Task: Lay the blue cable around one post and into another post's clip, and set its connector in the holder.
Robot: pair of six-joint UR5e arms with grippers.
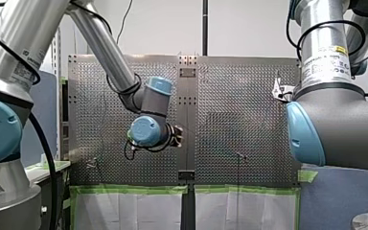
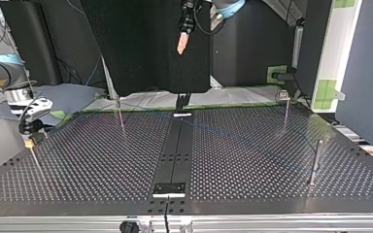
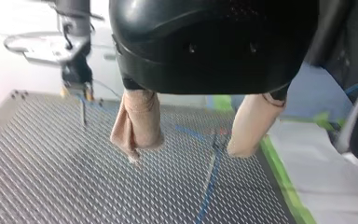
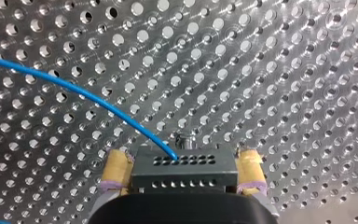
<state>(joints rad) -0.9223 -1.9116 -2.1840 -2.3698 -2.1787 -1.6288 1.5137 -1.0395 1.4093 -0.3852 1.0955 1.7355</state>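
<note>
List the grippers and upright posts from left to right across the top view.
Going across: my right gripper → thin post → my left gripper → far post → nearer post.

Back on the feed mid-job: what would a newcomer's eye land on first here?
First, the black connector clamped between the yellow-padded fingers of my right gripper, with the blue cable curving out of it over the perforated table. Then my left gripper, its beige-padded fingers open and empty, hanging above a stretch of that cable lying on the table.
</note>
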